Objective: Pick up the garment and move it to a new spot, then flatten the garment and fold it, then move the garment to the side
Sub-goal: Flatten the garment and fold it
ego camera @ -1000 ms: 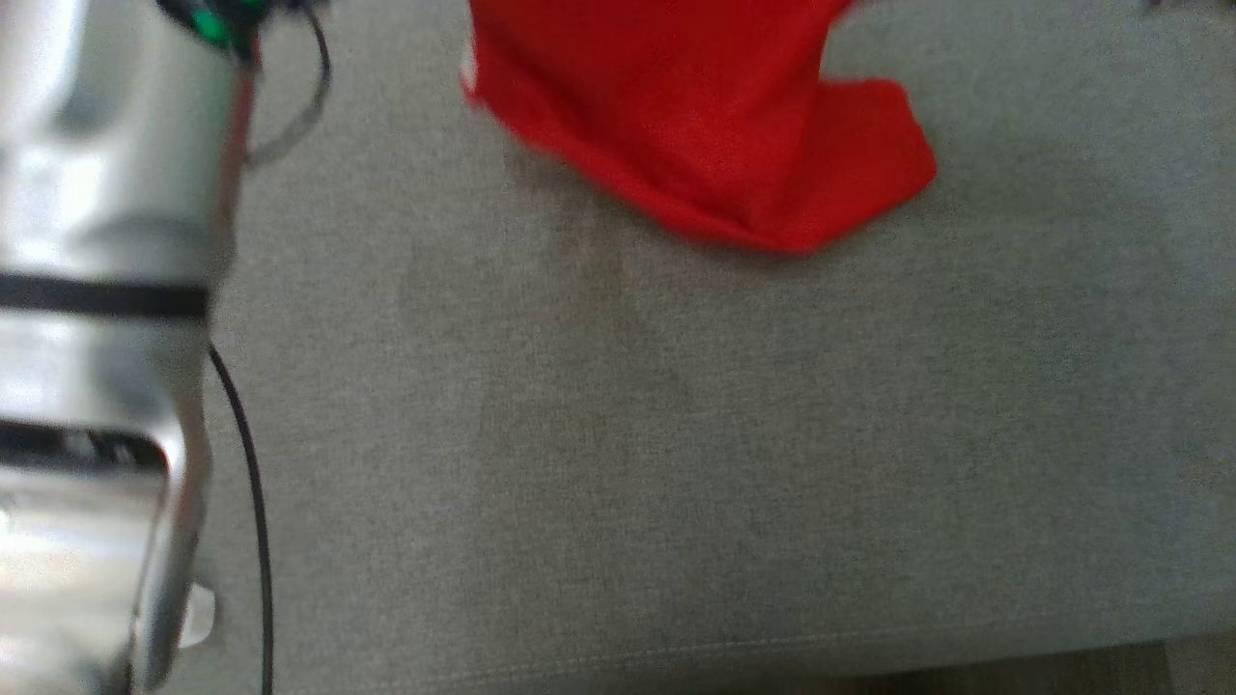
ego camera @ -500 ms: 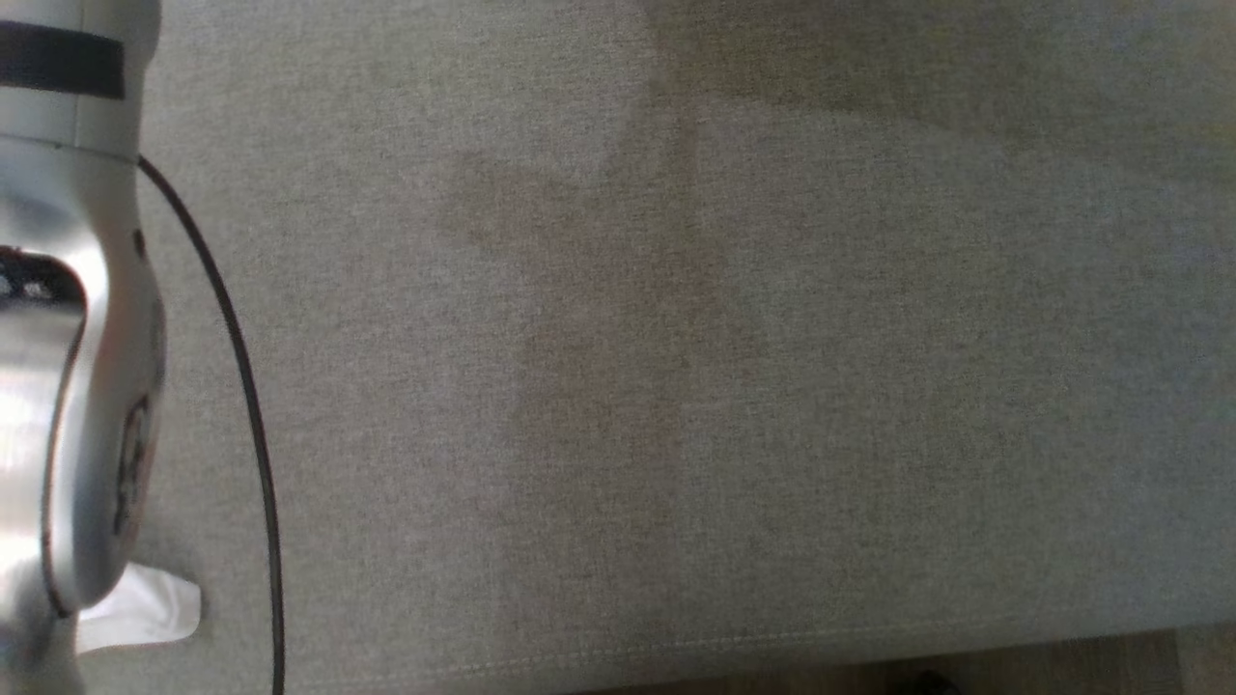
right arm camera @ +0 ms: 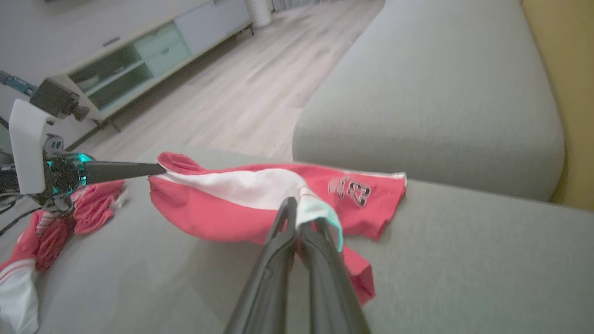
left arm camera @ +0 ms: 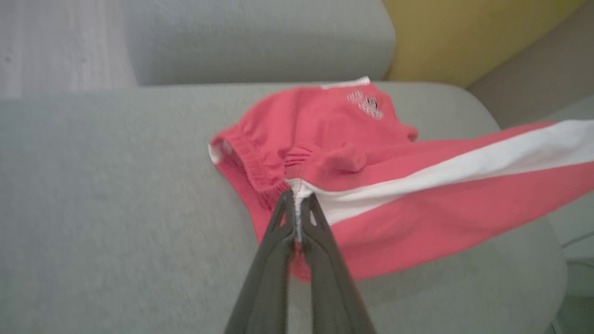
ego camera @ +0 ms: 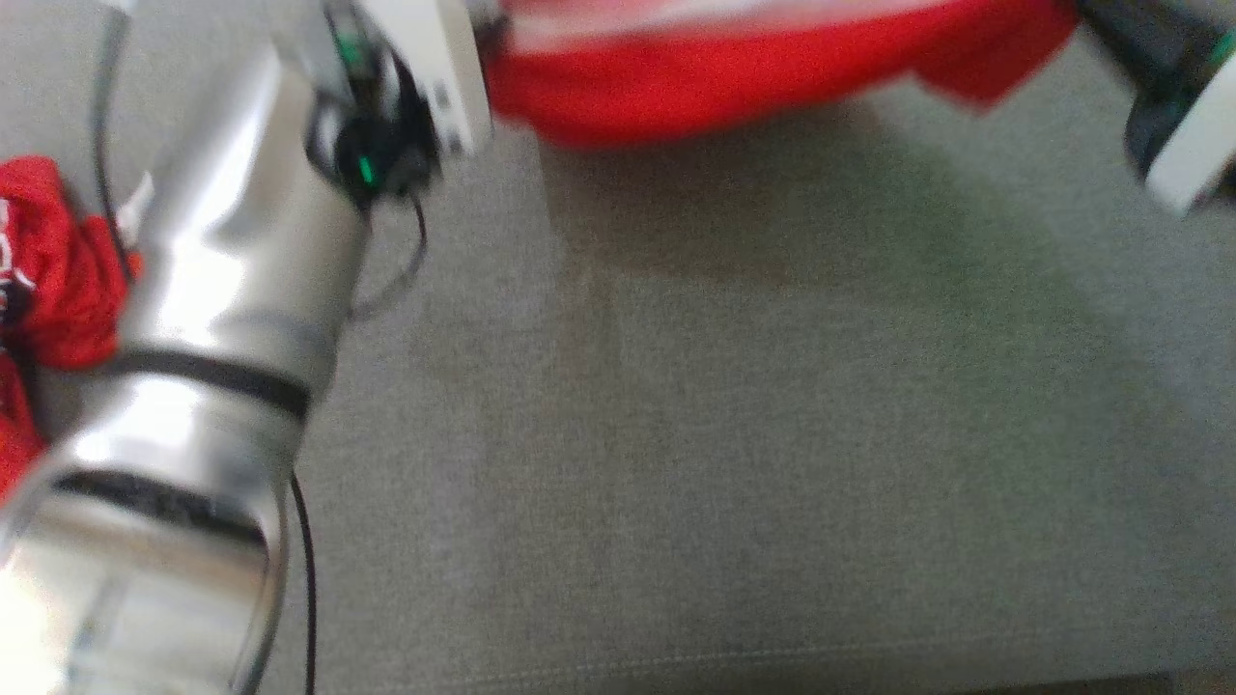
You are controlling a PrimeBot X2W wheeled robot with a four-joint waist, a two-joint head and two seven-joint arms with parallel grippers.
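One red garment (right arm camera: 209, 211) with a broad white stripe hangs stretched between both grippers, just above the grey sofa seat (ego camera: 772, 434). Its lower edge sags to the cushion or very near it; I cannot tell if it touches. The left gripper (left arm camera: 297, 197) is closed on one end, at the ribbed waistband where the white stripe begins. The right gripper (right arm camera: 292, 204) is closed on the other end, pinching a pale hem. On the robot's left, a heap of other red clothes (ego camera: 58, 251) lies on the seat, apart from the bare grey part in front.

I judge that the first step is in hand: the garment is lifted and on its way to a new spot. The next move calls for lowering both ends together onto the bare seat, with the cloth taut so that it lands flat, and only then letting go. If one end drops first, the cloth will probably bunch.
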